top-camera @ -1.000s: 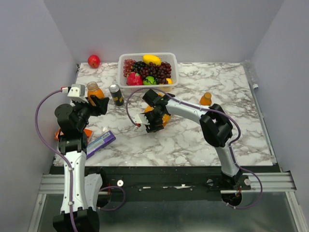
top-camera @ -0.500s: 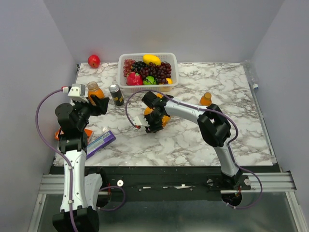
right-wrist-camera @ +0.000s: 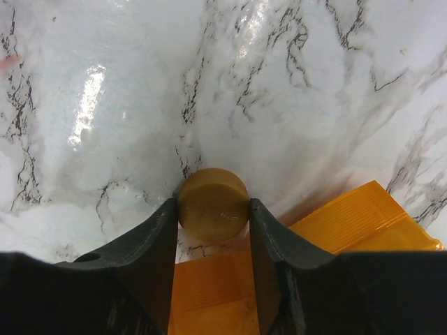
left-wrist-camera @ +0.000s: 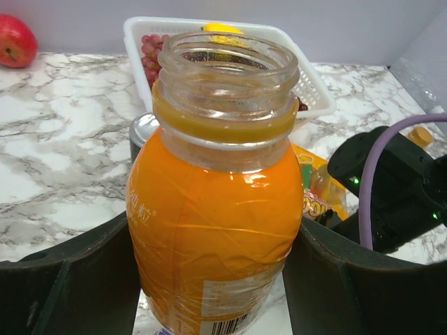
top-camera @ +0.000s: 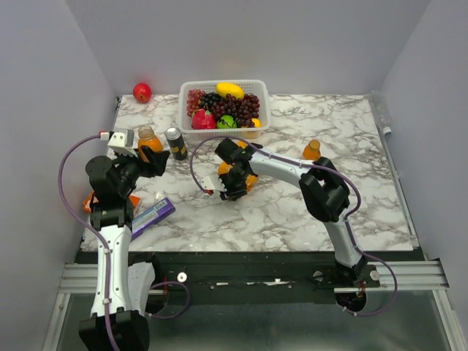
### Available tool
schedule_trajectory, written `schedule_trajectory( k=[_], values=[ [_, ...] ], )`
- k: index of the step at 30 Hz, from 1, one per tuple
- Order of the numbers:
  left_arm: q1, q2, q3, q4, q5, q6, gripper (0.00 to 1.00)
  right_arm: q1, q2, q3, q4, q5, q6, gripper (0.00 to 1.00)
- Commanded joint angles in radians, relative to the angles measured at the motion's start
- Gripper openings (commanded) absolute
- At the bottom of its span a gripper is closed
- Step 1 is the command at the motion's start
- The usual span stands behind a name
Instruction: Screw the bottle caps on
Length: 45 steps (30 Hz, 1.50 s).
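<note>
My left gripper [top-camera: 151,156] is shut on an uncapped orange juice bottle [top-camera: 148,140] and holds it upright at the table's left side. In the left wrist view the bottle [left-wrist-camera: 216,202] fills the space between both fingers [left-wrist-camera: 84,279], its mouth open. My right gripper [top-camera: 232,184], at mid-table, is shut on a golden-orange cap [right-wrist-camera: 213,202], which sits between its fingertips just over the marble. A second orange bottle [top-camera: 312,151] with a cap on stands to the right. The colourless bottle and the white cap are out of view.
A dark can [top-camera: 175,142] stands right of the held bottle. A white basket [top-camera: 184,110] of fruit is at the back, with a red apple [top-camera: 142,92] to its left. An orange packet [right-wrist-camera: 349,223] lies under the right gripper. A purple packet [top-camera: 152,214] lies near left.
My left gripper has shifted the bottle slightly to the right. The right gripper has stayed nearly in place.
</note>
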<state>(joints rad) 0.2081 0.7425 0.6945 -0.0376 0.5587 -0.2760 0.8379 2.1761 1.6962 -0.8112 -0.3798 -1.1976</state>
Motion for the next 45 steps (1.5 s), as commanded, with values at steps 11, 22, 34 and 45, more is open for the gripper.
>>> schedule_trajectory(
  k=[11,22,34,45],
  values=[
    [-0.565,0.058,-0.107,0.086,0.132,0.4,0.0,-0.056,-0.595,0.039,-0.377,-0.194,0.234,0.3],
    [-0.95,0.167,-0.283,0.455,-0.045,0.489,0.0,-0.036,-0.76,0.049,-0.507,-0.165,0.178,0.31],
    [-1.017,0.245,-0.296,0.604,-0.092,0.386,0.0,0.107,-0.725,0.022,-0.398,-0.041,0.211,0.31],
    [-1.017,0.222,-0.29,0.571,-0.098,0.383,0.0,0.132,-0.687,-0.007,-0.295,0.064,0.228,0.31]
  ],
)
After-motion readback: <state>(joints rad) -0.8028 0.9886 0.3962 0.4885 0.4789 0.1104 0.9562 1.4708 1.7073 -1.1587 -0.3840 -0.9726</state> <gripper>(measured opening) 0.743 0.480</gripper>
